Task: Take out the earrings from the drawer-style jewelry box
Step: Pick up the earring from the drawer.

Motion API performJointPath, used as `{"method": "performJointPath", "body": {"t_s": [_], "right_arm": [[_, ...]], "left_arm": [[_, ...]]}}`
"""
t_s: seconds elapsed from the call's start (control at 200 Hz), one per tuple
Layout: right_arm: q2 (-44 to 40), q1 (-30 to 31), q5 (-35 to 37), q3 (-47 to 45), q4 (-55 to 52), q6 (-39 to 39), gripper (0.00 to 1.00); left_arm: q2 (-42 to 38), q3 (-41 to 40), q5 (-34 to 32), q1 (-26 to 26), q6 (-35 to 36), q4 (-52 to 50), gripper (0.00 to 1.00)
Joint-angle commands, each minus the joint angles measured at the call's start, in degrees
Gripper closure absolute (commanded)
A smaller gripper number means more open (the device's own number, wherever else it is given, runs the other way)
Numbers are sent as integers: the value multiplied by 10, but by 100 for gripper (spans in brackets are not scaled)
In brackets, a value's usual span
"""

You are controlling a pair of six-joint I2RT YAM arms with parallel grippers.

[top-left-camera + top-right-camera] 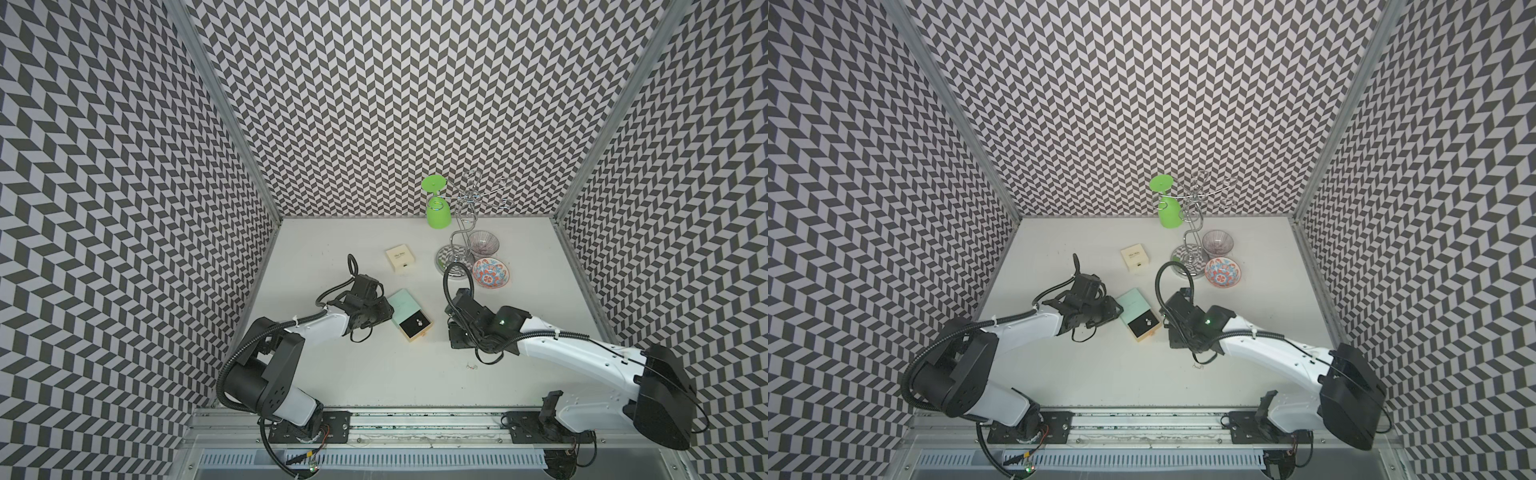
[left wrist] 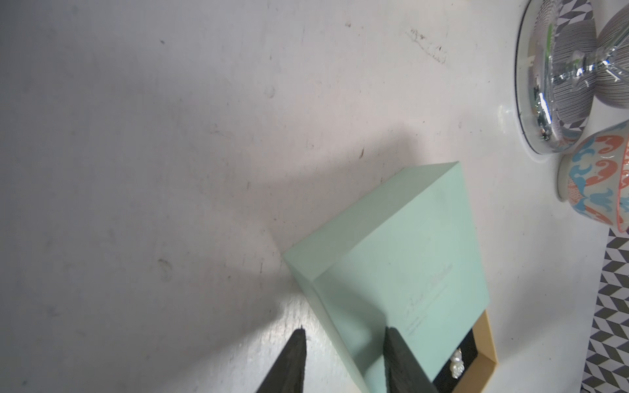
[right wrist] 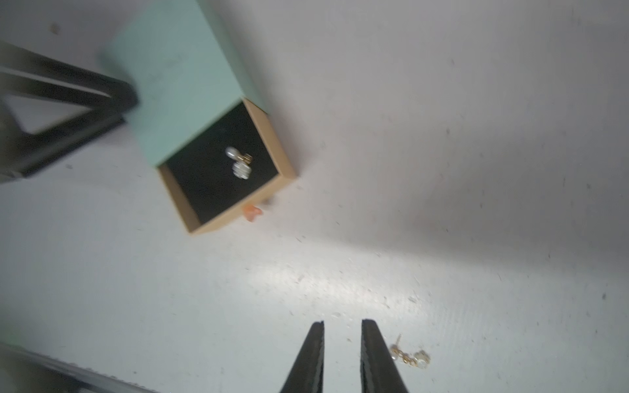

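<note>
One earring (image 3: 240,165) lies inside the open drawer (image 3: 269,136), on the black lining, near its middle. The other earring (image 3: 410,355) is already out. It lies on the desk (image 3: 442,170), just beside the right claw (image 3: 342,323) and well apart from the box. This claw is a little spread, with only bare desk between its fingers, so it pinches nothing.

The mint sleeve (image 2: 408,255) lies flat, with the drawer pulled partly out. The left claw (image 2: 345,331) is spread at the sleeve's side, one finger over its top and one over bare desk. Whether it presses the sleeve I cannot tell.

I judge the task half done, between two picks. The next move asks the right claw to go above the drawer, descend between its walls and close gently on the small earring, while the sleeve is kept from sliding.
</note>
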Motion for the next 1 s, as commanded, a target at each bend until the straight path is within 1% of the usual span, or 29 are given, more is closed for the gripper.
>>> {"method": "performJointPath", "body": {"t_s": [0.0, 0.19, 0.351, 0.451, 0.596, 0.661, 0.831, 0.991], "right_arm": [[60, 11, 19, 57, 4, -33, 79], [174, 24, -14, 143, 26, -5, 78], [241, 27, 6, 195, 29, -13, 78], [275, 26, 8, 216, 35, -56, 78], [298, 23, 5, 213, 53, -146, 78], [304, 17, 5, 210, 54, -173, 78], [316, 11, -1, 214, 61, -222, 76], [330, 10, 15, 224, 47, -237, 76]], "left_arm": [[2, -7, -12, -4, 12, -21, 60], [3, -8, -10, -4, 13, -15, 61], [3, -8, -10, -4, 13, -15, 61], [4, -5, -10, -4, 13, -16, 61], [6, -3, -10, -4, 15, -18, 61], [8, -2, -10, -4, 16, -18, 61], [12, -1, -8, -3, 16, -17, 61], [13, 1, -9, -4, 16, -17, 61]]}}
